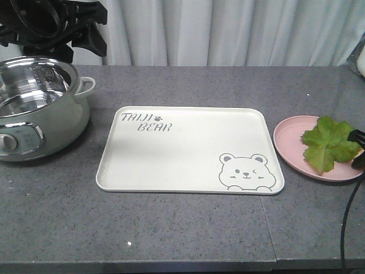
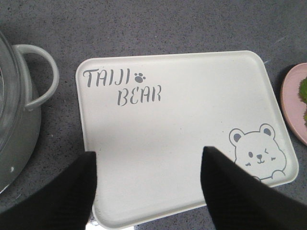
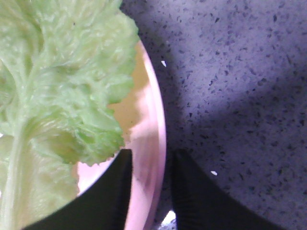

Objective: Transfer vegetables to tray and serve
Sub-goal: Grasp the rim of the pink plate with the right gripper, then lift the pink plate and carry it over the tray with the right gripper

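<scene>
Pink plate (image 3: 154, 129) rim is sitting between the narrowly parted, empty fingers (image 3: 103, 201) of the right end effector (image 3: 151, 160) — closing here is risking a pinched plate, not the lettuce leaf (image 3: 62, 81).

The right gripper (image 1: 357, 149) shows at the frame's right edge, its dark fingers over the pink plate (image 1: 288, 140). The lettuce leaf (image 1: 328, 144) lies just left of it. The cream tray (image 1: 182, 154) sits further left, and the steel-lined pot (image 1: 40, 108) well beyond.
</scene>
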Robot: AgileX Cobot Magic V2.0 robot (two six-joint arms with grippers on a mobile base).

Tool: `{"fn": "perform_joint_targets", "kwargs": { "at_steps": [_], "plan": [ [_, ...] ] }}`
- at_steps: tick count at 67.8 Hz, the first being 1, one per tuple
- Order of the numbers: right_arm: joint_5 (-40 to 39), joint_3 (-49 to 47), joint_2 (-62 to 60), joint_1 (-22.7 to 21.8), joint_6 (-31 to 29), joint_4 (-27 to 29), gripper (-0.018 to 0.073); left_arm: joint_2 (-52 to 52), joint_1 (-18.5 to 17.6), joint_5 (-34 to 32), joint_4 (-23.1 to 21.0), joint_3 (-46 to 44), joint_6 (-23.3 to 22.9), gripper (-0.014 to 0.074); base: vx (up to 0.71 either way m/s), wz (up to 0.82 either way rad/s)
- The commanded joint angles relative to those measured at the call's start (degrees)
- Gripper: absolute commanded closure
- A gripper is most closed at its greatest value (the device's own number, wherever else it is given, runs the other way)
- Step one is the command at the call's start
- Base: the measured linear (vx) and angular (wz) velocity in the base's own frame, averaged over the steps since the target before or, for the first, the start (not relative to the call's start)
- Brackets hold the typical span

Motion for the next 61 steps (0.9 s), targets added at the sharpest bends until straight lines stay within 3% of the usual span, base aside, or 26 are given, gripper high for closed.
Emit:
{"fn": "perform_joint_targets", "kwargs": {
  "at_steps": [1, 6, 27, 44, 50, 61],
  "plan": [
    [-1.12, -1.48, -2.13, -0.2, -0.54, 1.01, 0.0514, -2.43, 0.02, -2.06, -0.9, -1.02, 0.04, 0.0153, 0.0, 0.0],
    [-1.37, -1.48, -2.13, -0.26, -0.54, 1.07, 0.0576, -2.43, 0.02, -2.06, -0.9, -1.02, 0.04, 0.0153, 0.0, 0.0],
    [-3.76, -2.62, -5.72, -0.38, -1.8, 2.49, 0.0569, -2.43, 0.02, -2.06, -0.9, -1.02, 0.04, 0.0153, 0.0, 0.0],
    [4.47, -12.02, -7.02, -0.2, -2.15, 2.87, 0.0569, -2.43, 0.02, -2.07, -0.9, -1.02, 0.04, 0.0153, 0.0, 0.0],
    [7.45, -15.35, -7.02, -0.2, -4.7, 7.16, 0.0569, -2.43, 0.02, -2.07, -0.9, -1.02, 0.04, 0.0153, 0.0, 0.0],
    [14.62, -19.56, -7.02, 0.65, -15.35, 23.22, 0.0566, -2.43, 0.02, -2.07, -0.9, -1.02, 0.04, 0.0153, 0.0, 0.0]
  ]
}}
